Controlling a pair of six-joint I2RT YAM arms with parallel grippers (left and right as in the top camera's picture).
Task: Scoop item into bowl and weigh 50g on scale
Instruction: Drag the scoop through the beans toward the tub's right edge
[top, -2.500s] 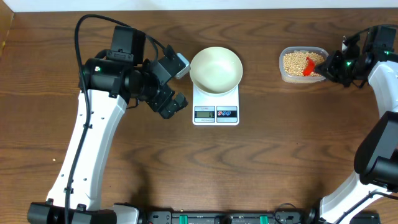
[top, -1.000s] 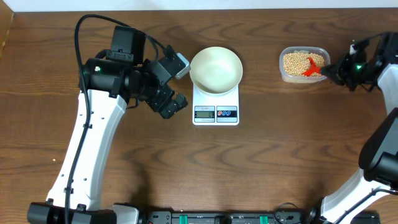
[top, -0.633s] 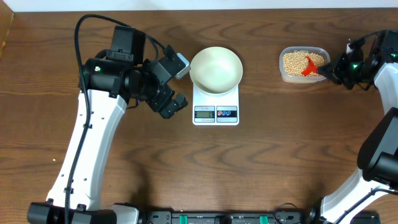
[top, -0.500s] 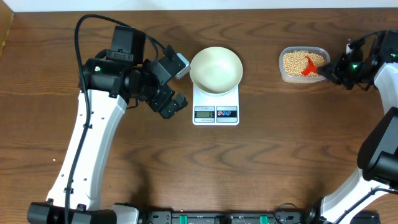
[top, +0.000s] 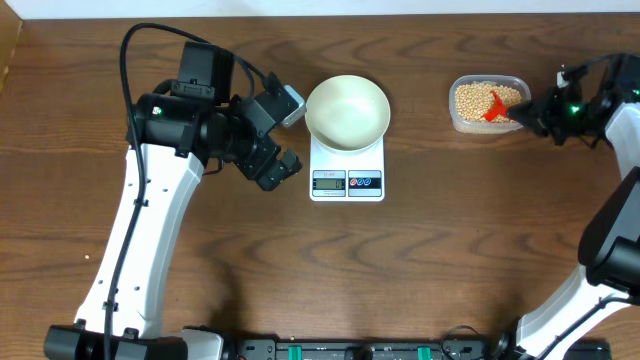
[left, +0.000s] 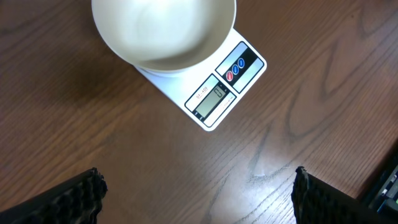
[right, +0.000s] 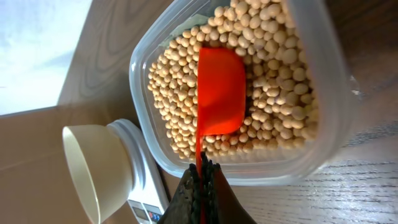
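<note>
The white bowl (top: 347, 110) sits empty on the white scale (top: 347, 178) at the table's middle; both show in the left wrist view, bowl (left: 163, 31) and scale (left: 217, 93). Tan-yellow beans (top: 474, 100) fill a clear plastic tub (top: 488, 125) at the far right. My right gripper (top: 528, 113) is shut on the handle of an orange scoop (right: 220, 93), whose cup lies among the beans (right: 280, 118) in the tub (right: 273, 168). My left gripper (top: 282, 165) is open and empty, just left of the scale, its fingertips at the lower corners of the left wrist view (left: 199, 199).
The right wrist view also shows the bowl (right: 93, 168) and scale (right: 140, 186) beyond the tub. A white surface runs along the table's far edge (top: 300, 8). Black fixtures sit at the front edge (top: 360, 350).
The right gripper drew back to the right, then shifted slightly right again; the scoop stays in the tub. The left arm, bowl and scale have not moved.
</note>
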